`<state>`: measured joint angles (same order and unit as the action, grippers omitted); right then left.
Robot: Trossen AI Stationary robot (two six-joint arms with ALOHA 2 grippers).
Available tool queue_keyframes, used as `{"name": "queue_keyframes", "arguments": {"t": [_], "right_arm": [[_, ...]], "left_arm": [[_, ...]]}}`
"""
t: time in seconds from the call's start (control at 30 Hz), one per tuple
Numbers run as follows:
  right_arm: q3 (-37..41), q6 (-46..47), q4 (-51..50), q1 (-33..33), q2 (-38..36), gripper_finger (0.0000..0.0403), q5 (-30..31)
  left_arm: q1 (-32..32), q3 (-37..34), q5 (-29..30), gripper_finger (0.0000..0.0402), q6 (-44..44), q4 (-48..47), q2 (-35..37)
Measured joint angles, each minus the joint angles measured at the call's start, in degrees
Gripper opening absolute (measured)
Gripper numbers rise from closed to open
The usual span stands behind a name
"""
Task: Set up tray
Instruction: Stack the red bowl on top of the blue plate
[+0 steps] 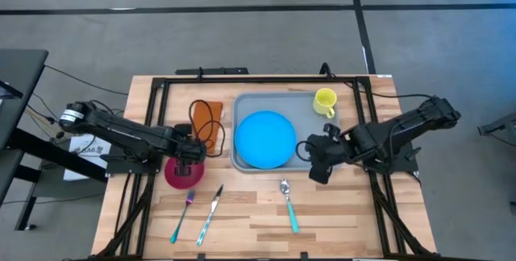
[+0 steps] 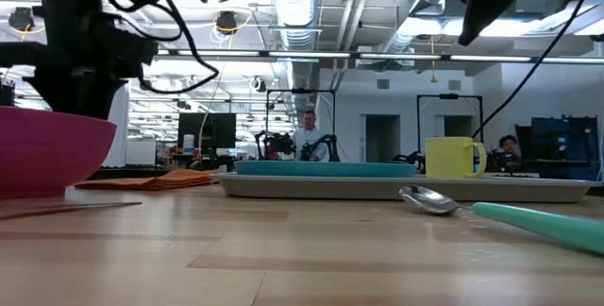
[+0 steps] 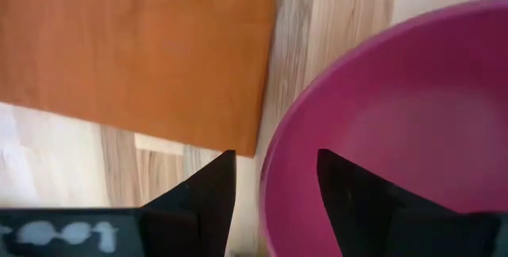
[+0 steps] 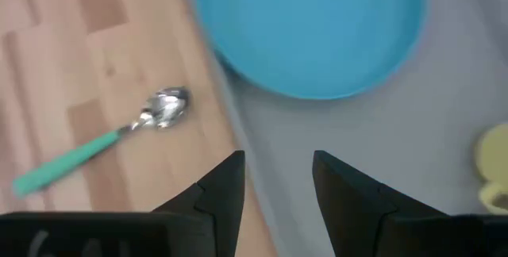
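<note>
The pale grey-blue tray (image 1: 302, 114) lies flat on the wooden table, with the round blue plate (image 1: 264, 138) and a yellow mug (image 1: 325, 101) on it. A magenta bowl (image 1: 179, 179) stands on the table left of the tray. My left gripper (image 3: 275, 158) is open over the bowl's (image 3: 397, 130) far rim, one finger on each side of the wall. My right gripper (image 4: 277, 158) is open and hovers above the tray's (image 4: 357, 130) near right rim, clear of it; in the high view it (image 1: 314, 164) sits just right of the plate. My left gripper comes down from above over the bowl's rim (image 3: 270, 186), one finger (image 3: 349, 201) inside the bowl and one (image 3: 210, 197) outside. The bowl stands upright on the table (image 2: 47, 150). I cannot tell whether either finger touches the wall.
An orange-brown napkin (image 1: 205, 120) lies flat just beyond the bowl, left of the tray. A fork (image 1: 184, 213), a knife (image 1: 211, 213) and a spoon (image 1: 289, 205), all with teal handles, lie on the near part of the table. Black frame rails run along the table's edges.
</note>
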<state>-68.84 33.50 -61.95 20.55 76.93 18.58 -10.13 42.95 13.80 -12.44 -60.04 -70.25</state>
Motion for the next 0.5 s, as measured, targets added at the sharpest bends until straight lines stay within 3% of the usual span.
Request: {"name": "queue_keyframes", "arguments": {"t": [0.3, 0.4, 0.5], "right_arm": [[-0.04, 6.92, -3.82, 4.24, -0.15, 0.0143, 8.38], [-0.04, 9.04, -7.17, 4.51, -0.2, 0.0144, 9.21], [0.4, 9.6, -9.17, 4.49, -0.16, 0.0146, 9.6]], "left_arm": [[0.0, -0.12, -4.53, 0.0161, 1.78, 1.13, -5.91], [0.0, -0.12, -5.7, 0.0127, 2.72, 1.48, -7.73], [-0.02, -0.06, -6.12, 0.0064, 2.87, 1.51, -9.21]]}}
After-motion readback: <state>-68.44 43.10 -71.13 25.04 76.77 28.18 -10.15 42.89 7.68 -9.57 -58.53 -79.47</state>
